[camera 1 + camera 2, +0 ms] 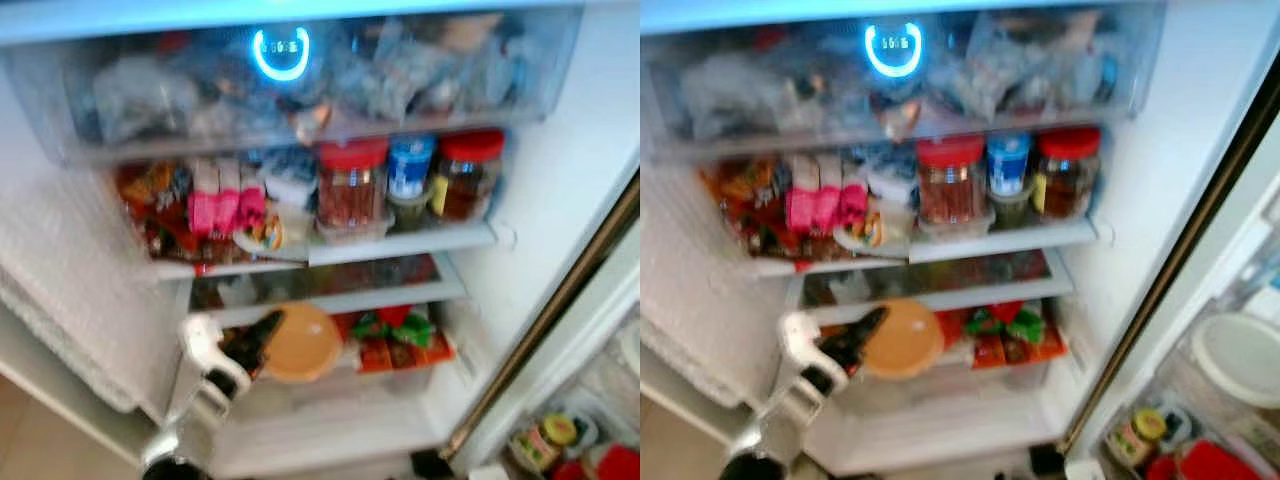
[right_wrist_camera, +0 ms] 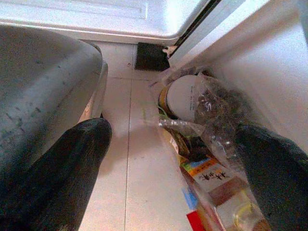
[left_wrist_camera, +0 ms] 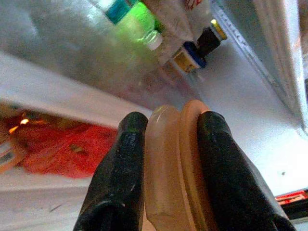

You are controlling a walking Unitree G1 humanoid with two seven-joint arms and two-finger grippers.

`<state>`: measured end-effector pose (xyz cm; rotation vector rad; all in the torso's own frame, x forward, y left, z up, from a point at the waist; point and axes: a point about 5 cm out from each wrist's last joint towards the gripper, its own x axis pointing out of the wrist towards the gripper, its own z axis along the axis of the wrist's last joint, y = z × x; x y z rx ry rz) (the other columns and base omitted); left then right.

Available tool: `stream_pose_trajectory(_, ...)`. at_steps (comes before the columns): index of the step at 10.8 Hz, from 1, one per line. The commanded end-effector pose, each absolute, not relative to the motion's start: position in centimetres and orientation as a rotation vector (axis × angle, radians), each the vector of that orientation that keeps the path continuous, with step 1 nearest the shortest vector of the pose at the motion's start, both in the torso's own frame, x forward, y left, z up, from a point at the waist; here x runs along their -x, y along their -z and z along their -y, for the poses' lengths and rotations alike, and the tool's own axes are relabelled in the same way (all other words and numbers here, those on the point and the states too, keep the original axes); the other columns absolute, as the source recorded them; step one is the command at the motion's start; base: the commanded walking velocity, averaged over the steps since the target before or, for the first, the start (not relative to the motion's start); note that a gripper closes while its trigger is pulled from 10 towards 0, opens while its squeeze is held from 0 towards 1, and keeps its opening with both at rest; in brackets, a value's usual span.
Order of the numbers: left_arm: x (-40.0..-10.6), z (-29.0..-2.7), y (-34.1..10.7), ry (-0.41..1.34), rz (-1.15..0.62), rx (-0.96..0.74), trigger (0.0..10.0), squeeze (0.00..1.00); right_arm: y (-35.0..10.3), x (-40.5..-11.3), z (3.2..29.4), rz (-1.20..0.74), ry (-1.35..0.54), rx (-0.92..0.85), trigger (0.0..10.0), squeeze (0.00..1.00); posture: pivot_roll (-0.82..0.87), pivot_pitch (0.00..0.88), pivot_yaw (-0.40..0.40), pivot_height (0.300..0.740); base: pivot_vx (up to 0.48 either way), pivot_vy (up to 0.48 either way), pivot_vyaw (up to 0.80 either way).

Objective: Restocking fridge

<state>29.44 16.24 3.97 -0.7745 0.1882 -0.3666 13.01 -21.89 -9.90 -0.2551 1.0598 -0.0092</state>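
Both eye views look forward and slightly down from the head into the open fridge, near enough that its shelves span the frame; they share the red-lidded jars at centre, the right eye shifted rightward; the left wrist view sits close behind its black fingers, facing a fridge shelf; the right wrist view points down at the tiled floor beside the door shelf.

A smooth, tan plastic container sat between the left tool's glossy black fingers; glass jars wore glossy red plastic lids on smooth white fridge shelves.
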Motion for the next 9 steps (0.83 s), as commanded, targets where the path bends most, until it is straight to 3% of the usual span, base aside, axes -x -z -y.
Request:
stream_pose_trajectory(1, -29.9, -18.1, -4.5, 0.312, -0.150, 0.779, 10.0, 0.00, 10.2, -12.8, 20.7, -1.071, -0.036, 0.245, 10.0, 0.00, -0.08, 0.000, 0.028, 0.647, 0.262, 0.000, 0.00)
stream_pose_trajectory(5, -31.0, -18.9, -5.0, 0.242, -0.097, 0.821, 10.0, 0.00, 10.3, -12.5, 20.6, -1.076, -0.042, 0.245, 10.0, 0.00, -0.09, 0.000, 0.023, 0.647, 0.253, 0.000, 0.00)
stream_pose_trajectory(9, -32.0, -21.0, -5.3, 0.009, -0.029, 0.901, 10.0, 0.00, 10.3, -12.3, 20.6, -1.078, -0.041, 0.244, 10.0, 0.00, -0.10, 0.000, 0.022, 0.647, 0.000, 0.000, 0.00)
